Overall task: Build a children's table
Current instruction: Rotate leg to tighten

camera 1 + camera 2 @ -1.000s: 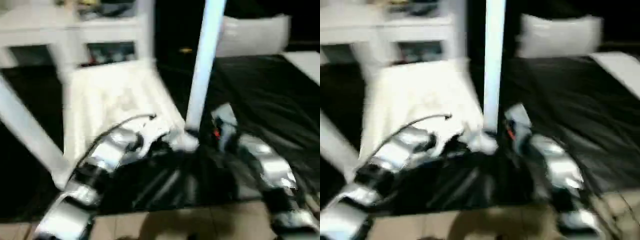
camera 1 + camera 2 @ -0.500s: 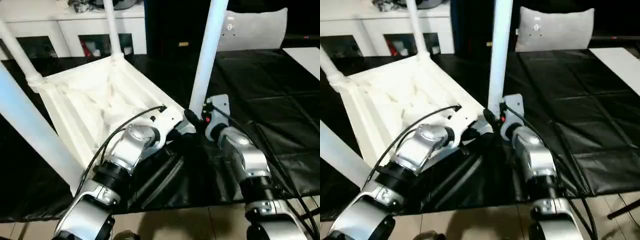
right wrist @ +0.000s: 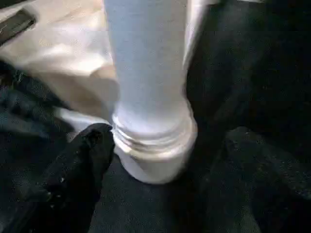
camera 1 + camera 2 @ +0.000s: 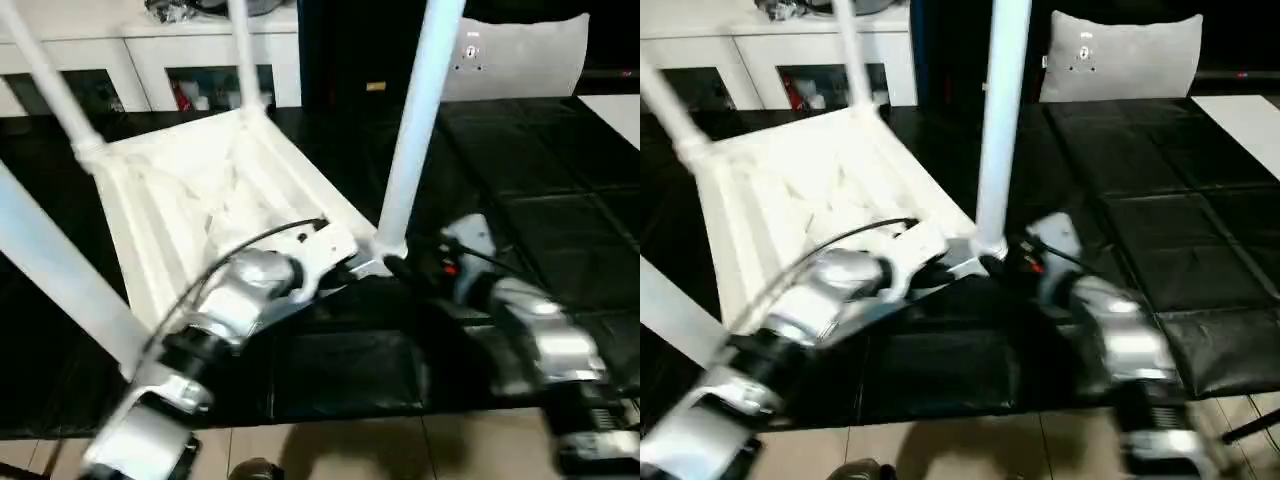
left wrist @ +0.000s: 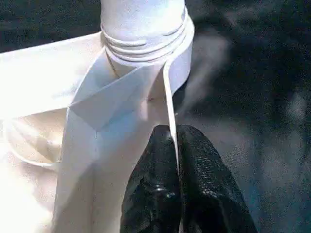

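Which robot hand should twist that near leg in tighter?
Probably the right hand: its open fingers sit either side of the leg at its socket. The left hand is busy pinching the tabletop's rim.

Since half a second ago my right pincer (image 3: 160, 160) has backed off the near leg (image 4: 415, 130), fingers now spread either side of its socket. Left pincer (image 5: 177, 145) unchanged. Head camera shifted slightly.

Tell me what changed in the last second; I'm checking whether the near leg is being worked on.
Little visibly changed beyond the head camera shifting. The left gripper stays pinched on the thin rim of the upturned table beside the near corner socket. The right gripper stays open around the base of the near leg. The legs remain upright in their sockets.
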{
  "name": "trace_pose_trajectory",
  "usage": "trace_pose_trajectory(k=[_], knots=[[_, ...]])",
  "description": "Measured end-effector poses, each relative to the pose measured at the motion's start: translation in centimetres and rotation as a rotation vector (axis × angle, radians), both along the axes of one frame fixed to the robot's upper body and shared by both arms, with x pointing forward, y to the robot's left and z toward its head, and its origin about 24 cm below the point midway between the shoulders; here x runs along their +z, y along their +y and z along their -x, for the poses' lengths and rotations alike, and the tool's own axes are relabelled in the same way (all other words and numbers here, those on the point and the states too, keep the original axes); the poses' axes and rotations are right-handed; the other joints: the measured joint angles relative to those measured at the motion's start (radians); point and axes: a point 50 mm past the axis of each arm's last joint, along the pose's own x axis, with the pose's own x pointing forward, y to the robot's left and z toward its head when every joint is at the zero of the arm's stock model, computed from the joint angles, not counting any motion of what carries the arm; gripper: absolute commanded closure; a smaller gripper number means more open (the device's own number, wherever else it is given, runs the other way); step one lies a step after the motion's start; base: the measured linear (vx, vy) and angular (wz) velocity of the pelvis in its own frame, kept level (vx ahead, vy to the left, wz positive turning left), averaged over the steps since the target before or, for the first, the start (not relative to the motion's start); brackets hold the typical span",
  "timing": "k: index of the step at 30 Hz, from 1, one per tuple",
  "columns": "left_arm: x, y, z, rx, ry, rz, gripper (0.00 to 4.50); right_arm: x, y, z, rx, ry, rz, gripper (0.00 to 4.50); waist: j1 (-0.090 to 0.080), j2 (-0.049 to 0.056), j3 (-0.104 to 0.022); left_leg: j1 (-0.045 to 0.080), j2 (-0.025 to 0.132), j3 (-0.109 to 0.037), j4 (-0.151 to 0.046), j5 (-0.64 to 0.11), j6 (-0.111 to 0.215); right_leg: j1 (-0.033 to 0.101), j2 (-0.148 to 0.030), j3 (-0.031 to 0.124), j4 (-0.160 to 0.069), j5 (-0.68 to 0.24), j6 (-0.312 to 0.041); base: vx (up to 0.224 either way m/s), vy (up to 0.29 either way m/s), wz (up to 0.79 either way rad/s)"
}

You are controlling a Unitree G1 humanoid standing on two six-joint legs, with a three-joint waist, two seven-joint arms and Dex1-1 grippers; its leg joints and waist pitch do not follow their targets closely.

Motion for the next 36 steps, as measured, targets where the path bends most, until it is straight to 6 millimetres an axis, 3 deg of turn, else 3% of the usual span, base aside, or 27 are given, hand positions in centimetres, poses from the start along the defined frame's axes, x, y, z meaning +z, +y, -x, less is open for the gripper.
trace_pose_trajectory(k=[9, 10, 14, 22, 36], knots=[[0.4, 1.9, 1.2, -0.300, 0.006, -0.072, 4.50, 1.2, 0.0, 1.6, 0.343, 0.045, -0.027, 0.12, 0.036, 0.000, 0.000, -0.001, 0.000, 0.004, 0.001, 0.001, 0.006, 0.000, -0.001, 0.001, -0.002, 0.000, 0.000, 0.000, 0.000, 0.00], [0.4, 2.0, 1.3, -0.326, 0.014, -0.074, 4.50, 1.2, 0.1, 1.7, 0.370, 0.049, -0.042, 0.40, 0.040, 0.000, 0.000, -0.001, 0.000, 0.004, 0.001, 0.001, 0.006, 0.000, -0.001, 0.001, -0.002, 0.000, 0.000, 0.000, 0.000, 0.00], [0.4, 1.8, 1.7, -0.392, 0.032, -0.074, 4.50, 1.3, 0.4, 1.9, 0.423, 0.065, -0.062, 0.65, 0.054, 0.000, 0.000, -0.001, 0.000, 0.006, 0.002, 0.001, 0.006, 0.000, -0.002, 0.002, -0.002, 0.000, 0.000, 0.000, 0.000, 0.00], [0.4, 1.5, 2.2, -0.465, 0.043, -0.081, 4.50, 0.9, 1.5, 2.3, 0.542, 0.107, -0.058, 1.42, 0.059, -0.001, -0.001, -0.001, 0.000, 0.010, 0.003, 0.001, 0.007, 0.000, -0.005, 0.002, 0.001, 0.000, 0.000, 0.000, 0.000, 0.00], [0.4, 1.5, 2.3, -0.474, 0.041, -0.085, 4.50, 0.6, 2.2, 2.3, 0.592, 0.142, -0.082, 2.50, 0.059, -0.002, -0.001, -0.002, 0.000, 0.015, 0.006, 0.000, 0.010, -0.001, -0.008, 0.002, 0.002, 0.000, 0.000, 0.000, 0.000, 0.00]])
